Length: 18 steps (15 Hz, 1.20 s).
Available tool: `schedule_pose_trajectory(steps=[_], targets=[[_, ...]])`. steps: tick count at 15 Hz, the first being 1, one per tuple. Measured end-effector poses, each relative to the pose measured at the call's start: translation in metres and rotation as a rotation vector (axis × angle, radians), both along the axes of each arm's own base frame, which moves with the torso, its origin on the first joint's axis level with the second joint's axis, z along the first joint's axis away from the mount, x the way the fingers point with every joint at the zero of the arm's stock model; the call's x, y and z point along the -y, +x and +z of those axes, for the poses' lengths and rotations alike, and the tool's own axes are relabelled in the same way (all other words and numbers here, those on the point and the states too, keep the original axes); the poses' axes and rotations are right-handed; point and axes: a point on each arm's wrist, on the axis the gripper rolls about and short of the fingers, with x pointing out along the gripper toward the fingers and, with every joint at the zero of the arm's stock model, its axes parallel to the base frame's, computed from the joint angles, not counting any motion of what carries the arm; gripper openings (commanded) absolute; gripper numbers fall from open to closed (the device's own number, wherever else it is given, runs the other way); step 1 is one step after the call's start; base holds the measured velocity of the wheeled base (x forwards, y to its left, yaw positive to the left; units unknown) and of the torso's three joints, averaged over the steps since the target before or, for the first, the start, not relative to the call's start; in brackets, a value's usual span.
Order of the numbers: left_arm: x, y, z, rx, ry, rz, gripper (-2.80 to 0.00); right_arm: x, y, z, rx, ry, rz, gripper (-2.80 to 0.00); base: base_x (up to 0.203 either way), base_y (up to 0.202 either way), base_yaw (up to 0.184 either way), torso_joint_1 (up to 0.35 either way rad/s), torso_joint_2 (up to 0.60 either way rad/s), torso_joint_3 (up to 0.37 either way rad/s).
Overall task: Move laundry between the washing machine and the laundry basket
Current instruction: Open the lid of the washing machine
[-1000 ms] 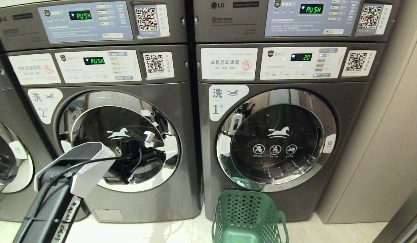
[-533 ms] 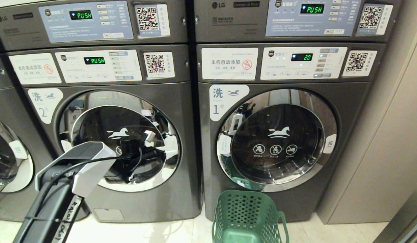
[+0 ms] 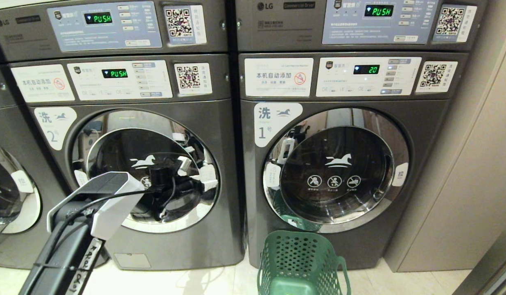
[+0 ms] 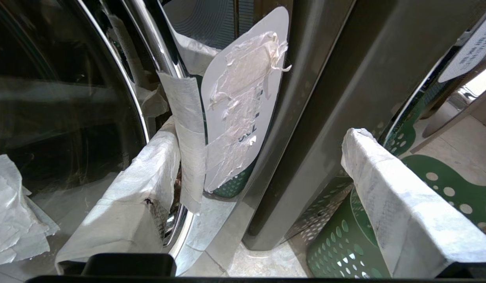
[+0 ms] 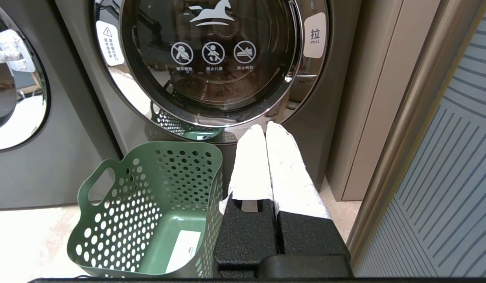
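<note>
left tool (image 3: 197,174) gaping | at washer 2 door (image 3: 144,170) right rim

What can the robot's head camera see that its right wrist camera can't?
Only the head view shows the control panels with glowing displays, the QR stickers, and the left gripper, open, at the right edge of washer 2's door.

Only the right wrist view shows the right gripper, shut and holding nothing, beside the basket, the basket's bare inside with a white label, and a striped panel.

Both show washer 1's closed door and the green laundry basket on the floor in front of it.
</note>
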Motion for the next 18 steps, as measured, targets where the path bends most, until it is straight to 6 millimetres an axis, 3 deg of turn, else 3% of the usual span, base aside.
schedule_pose_trajectory(steps=[7, 18], targets=[[0.0083, -0.0004, 0.0027, 0.009, -0.032, -0.145, 0.00, 0.0000, 0.0000, 0.0000, 0.000, 0.000, 0.000, -2.80, 0.000, 0.000, 0.000, 0.000, 0.00, 0.000], [0.0092, -0.0012, 0.0012, -0.019, -0.072, -0.205, 0.00, 0.0000, 0.0000, 0.0000, 0.000, 0.000, 0.000, -2.80, 0.000, 0.000, 0.000, 0.000, 0.00, 0.000]])
